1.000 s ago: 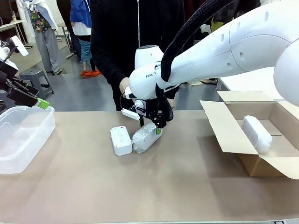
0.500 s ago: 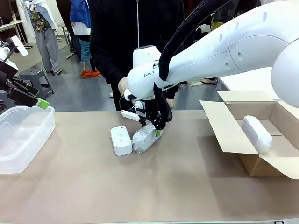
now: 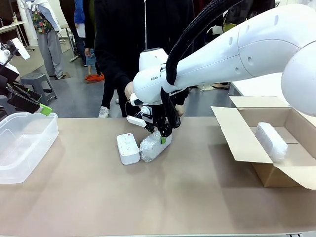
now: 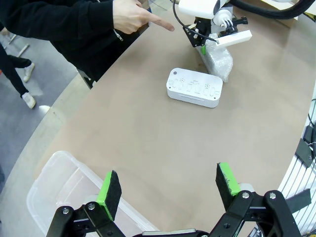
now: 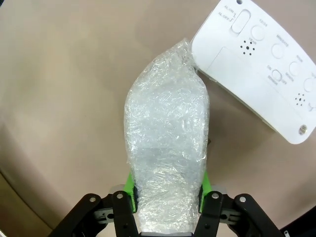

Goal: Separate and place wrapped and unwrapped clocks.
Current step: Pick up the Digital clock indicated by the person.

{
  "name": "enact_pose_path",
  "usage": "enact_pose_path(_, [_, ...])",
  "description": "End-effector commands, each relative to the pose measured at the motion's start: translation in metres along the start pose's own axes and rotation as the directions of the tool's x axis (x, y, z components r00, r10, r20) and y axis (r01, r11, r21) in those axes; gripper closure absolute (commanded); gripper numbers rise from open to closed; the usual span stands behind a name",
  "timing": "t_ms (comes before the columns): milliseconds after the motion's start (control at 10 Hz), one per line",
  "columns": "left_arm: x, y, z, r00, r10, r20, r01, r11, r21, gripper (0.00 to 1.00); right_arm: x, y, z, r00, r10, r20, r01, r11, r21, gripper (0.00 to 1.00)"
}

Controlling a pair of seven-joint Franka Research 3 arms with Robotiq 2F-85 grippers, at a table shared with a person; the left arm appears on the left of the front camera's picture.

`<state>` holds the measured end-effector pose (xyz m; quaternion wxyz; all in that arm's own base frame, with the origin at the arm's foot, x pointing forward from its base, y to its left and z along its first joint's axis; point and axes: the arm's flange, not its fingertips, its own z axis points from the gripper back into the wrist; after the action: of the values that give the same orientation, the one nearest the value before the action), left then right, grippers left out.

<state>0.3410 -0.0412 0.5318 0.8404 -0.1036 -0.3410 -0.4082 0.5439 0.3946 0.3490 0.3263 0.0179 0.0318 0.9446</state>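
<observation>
right gripper [image 3: 162,138] pinching wrapped clock [image 3: 152,148] on the table [image 3: 148,197].
bare clock [image 3: 128,148] just beside it; second wrapped clock [image 3: 270,141] in cardboard box [image 3: 237,133]; left gripper [image 4: 170,183] fingers spread.

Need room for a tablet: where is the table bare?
Bare: the near strip of the brown table; between the clear plastic bin and the smooth white plastic clock; between the bubble-wrapped clock and the open cardboard box. Crowded: mid-table, where the right gripper clamps that wrapped clock.
</observation>
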Motion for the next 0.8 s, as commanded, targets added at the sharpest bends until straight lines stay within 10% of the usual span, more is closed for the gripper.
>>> enact_pose_path(0, [-0.001,0.001,-0.001,1.0,0.006,0.007,-0.006,1.0,-0.01,0.0,-0.001,-0.004,-0.002,0.999,0.022,-0.027,-0.022,1.0,0.011,1.0])
enact_pose_path(100, [-0.001,0.001,-0.001,1.0,0.006,0.007,-0.006,1.0,-0.01,0.0,0.001,-0.001,0.002,0.999,0.031,-0.022,-0.031,0.999,0.011,0.78])
enact_pose_path(700, [-0.001,0.001,-0.001,1.0,0.006,0.007,-0.006,1.0,-0.01,0.0,0.042,0.047,0.13,0.992,-0.044,-0.115,0.031,0.993,-0.11,0.78])
